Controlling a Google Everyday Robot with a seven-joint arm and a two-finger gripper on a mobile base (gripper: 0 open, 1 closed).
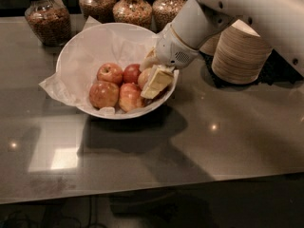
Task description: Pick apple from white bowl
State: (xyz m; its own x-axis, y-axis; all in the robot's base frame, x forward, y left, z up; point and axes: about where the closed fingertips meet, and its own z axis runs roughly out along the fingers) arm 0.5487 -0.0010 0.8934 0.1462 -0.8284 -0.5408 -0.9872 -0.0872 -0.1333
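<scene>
The white bowl [71, 56], lined with crumpled white paper, stands on the dark table and holds several apples. The apple [143, 77], pale orange-yellow, lies at the bowl's right side and is partly hidden. My gripper [147, 80] reaches into the bowl from the right and is shut on this apple. One cream finger pad [157, 81] lies against its front; the other finger [150, 59] is behind it. The apple still rests among the others. A deep-red apple [131, 73] touches it on the left.
Three more red-yellow apples [104, 94] fill the bowl's front and middle. A stack of tan paper bowls [240, 51] stands to the right, just behind my arm [247, 6]. Several glass jars [47, 18] of grains line the back edge.
</scene>
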